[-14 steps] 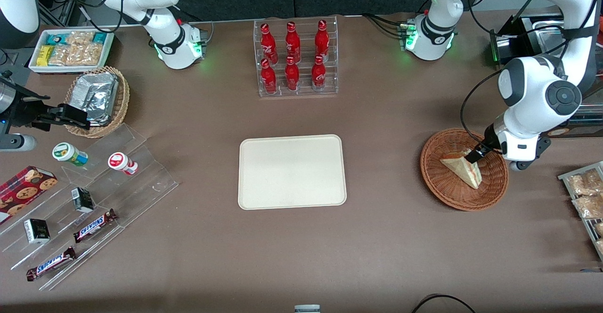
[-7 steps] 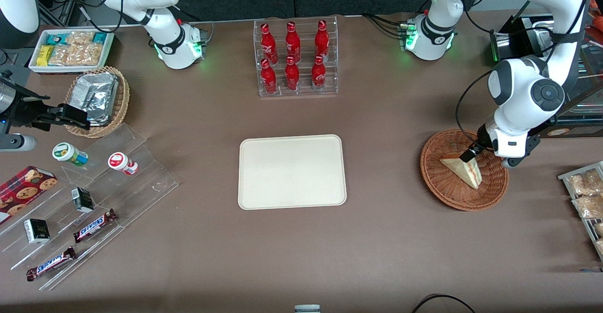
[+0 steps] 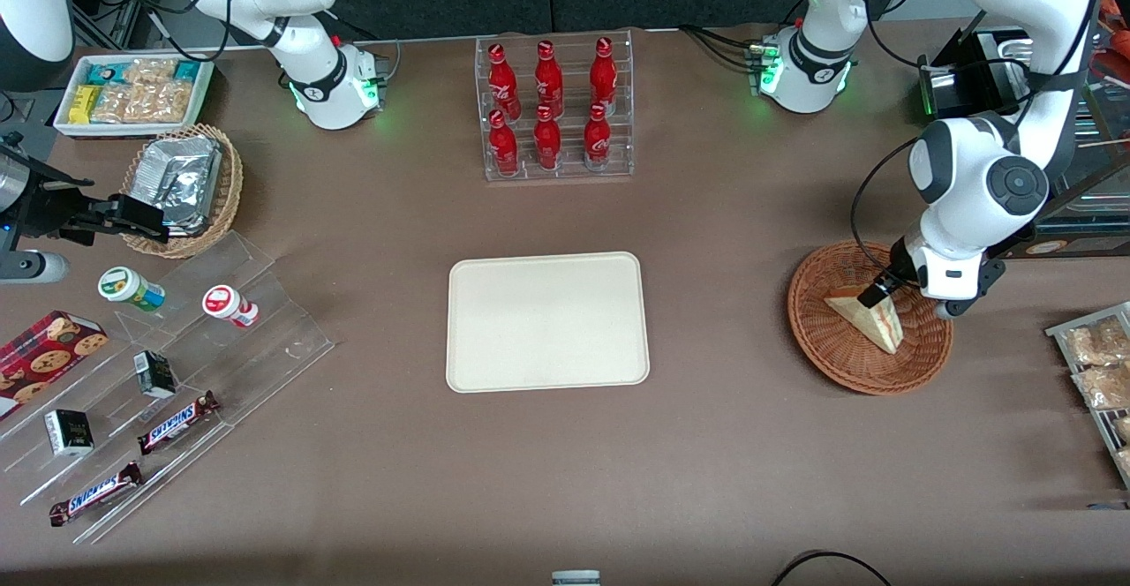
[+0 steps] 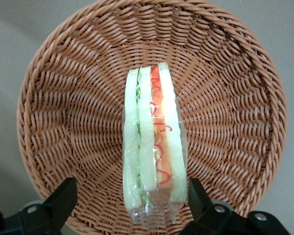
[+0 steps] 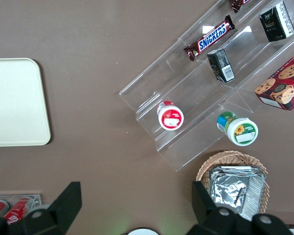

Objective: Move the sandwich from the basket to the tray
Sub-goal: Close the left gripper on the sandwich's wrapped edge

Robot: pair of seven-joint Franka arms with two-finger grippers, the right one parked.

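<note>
White-bread triangular wedge sandwich (image 4: pixel 154 147), standing on edge in clear film, sits in the round reddish-brown wicker basket (image 3: pixel 870 365). The left gripper (image 4: pixel 132 203) hangs over it, fingers spread and grasping nothing. Closing off-centre could tip it or crush the soft bread; the cream rectangular tray (image 3: pixel 547 321) lies well apart

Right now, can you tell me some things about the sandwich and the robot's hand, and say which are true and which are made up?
1. The sandwich lies in the basket. True.
2. The tray holds a sandwich. False: nothing lies on it.
3. The hand is open, a finger on each side of the sandwich. True.
4. The basket sits on the tray. False: it rests on the table, toward the working arm's end.
</note>
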